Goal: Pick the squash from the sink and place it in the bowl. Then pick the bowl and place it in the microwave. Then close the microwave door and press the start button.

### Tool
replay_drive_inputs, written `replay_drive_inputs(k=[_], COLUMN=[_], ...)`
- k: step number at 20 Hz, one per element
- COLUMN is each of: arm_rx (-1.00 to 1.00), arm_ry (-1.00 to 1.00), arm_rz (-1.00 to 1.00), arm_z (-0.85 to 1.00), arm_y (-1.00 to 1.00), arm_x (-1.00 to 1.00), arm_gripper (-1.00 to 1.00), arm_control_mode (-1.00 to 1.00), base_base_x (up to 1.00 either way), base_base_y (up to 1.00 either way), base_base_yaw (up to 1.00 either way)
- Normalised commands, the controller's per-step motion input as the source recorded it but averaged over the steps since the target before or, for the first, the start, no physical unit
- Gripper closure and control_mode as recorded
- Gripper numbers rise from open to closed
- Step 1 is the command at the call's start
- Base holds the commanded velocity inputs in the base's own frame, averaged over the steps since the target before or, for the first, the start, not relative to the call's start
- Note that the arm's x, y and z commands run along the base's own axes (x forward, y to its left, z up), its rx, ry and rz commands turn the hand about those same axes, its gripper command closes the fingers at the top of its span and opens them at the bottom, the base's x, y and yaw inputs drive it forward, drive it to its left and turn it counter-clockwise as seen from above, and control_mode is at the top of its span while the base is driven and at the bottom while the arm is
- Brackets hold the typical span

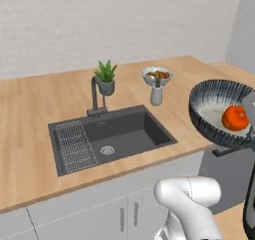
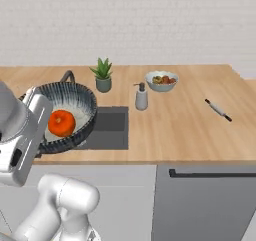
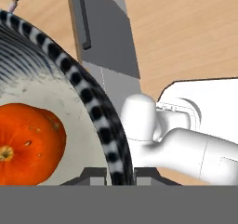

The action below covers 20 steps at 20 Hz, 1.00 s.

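Observation:
The bowl, ribbed dark outside and speckled whitish inside, hangs tilted in the air to the right of the sink. The small orange-red squash lies inside it. In the hand view my gripper is shut on the bowl's striped rim, one fingertip on each side, with the squash close at the left. From the right base view the bowl and squash hover over the sink, held by my hand at the left. The microwave and its door are out of view.
A faucet and a potted plant stand behind the sink, and a wire rack lies in its left part. A fruit bowl and a soap dispenser sit at the back. A rolling pin lies on the right counter.

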Motion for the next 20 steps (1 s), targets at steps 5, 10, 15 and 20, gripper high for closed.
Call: replay_drive_inputs(k=[5,10,15,20], arm_rx=[0.00,0.00,0.00,0.00], arm_ry=[0.00,0.00,0.00,0.00], arm_rz=[0.00,0.00,0.00,0.00], arm_z=[0.00,0.00,0.00,0.00], arm_y=[0.00,0.00,0.00,0.00], arm_x=[0.00,0.00,0.00,0.00], arm_gripper=[1.00,1.00,1.00,1.00], arm_control_mode=[1.00,1.00,1.00,1.00], base_base_x=[-0.02,0.00,0.00,0.00], base_base_y=[-0.24,-0.26,-0.35,-0.39], base_base_yaw=[-0.85,-0.84,-0.76,-0.77])
